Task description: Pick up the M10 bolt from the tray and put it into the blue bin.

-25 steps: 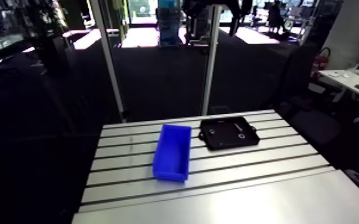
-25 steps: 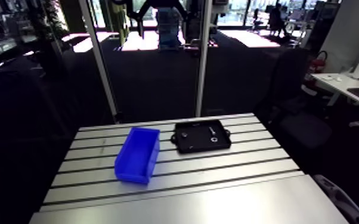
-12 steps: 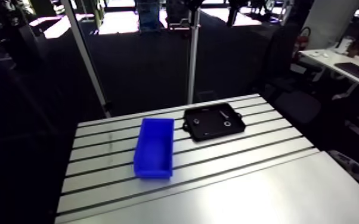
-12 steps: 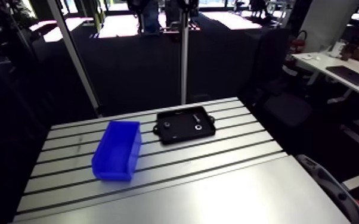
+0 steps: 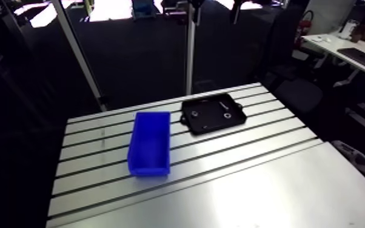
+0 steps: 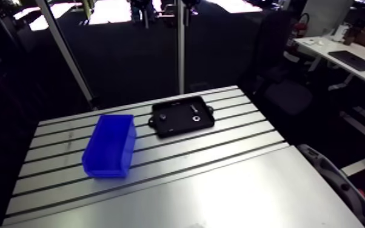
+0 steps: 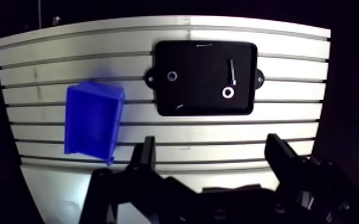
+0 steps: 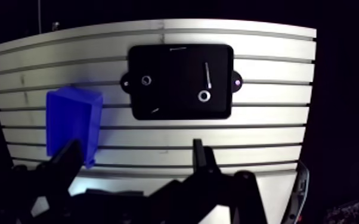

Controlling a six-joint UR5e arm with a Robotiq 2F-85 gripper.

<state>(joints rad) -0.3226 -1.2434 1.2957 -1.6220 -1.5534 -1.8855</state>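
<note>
You have the gripper [image 7: 210, 146] high over the slotted table [image 7: 289, 71], its two fingers spread wide with nothing between them. Ahead of it lies the black tray [image 7: 200, 89], and the M10 bolt [image 7: 232, 70] rests inside it, just beside a bright ring [image 7: 227, 93]. The blue bin [image 7: 92, 122] stands near the tray, apart from it. Any lettering on either is too small to read.
</note>
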